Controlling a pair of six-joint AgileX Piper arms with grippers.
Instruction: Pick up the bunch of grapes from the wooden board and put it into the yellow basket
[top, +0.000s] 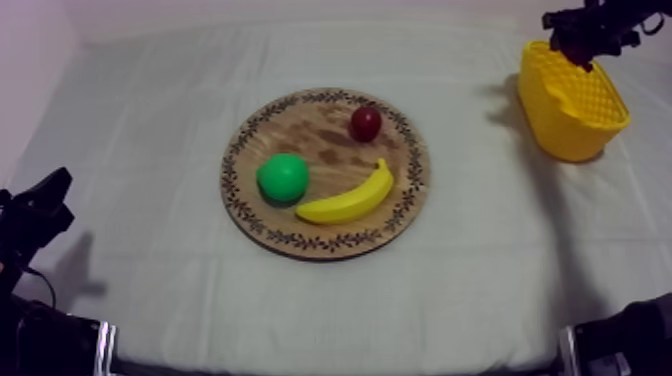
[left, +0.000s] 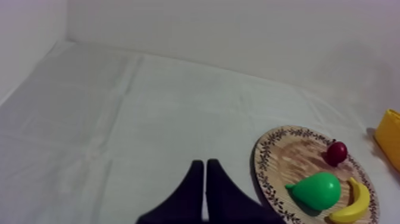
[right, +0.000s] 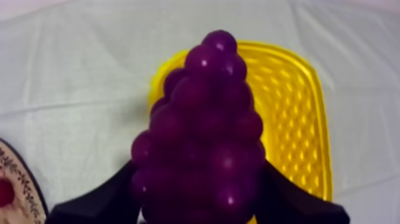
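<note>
This is a robot test bench I'm driving, a lab set-up by every sign. The desk (top: 150, 130) is wrapped in a creased grey-white cloth, and plain pale walls (left: 238, 36) close it in at the back and along one side. Black robot arms stand at both sides: my left arm (top: 35, 215) sits low at the edge, my right arm (top: 592, 25) is over the yellow basket (top: 575, 110). What's laid out is props, glossy toy fruit. A banana (top: 348, 198), a pear (top: 283, 177) and a small red fruit (top: 366, 123) lie on a round wooden board (top: 320, 135) with a patterned rim. A shiny plastic bunch of grapes (right: 202, 131) sits between my right fingers (right: 98, 199).
</note>
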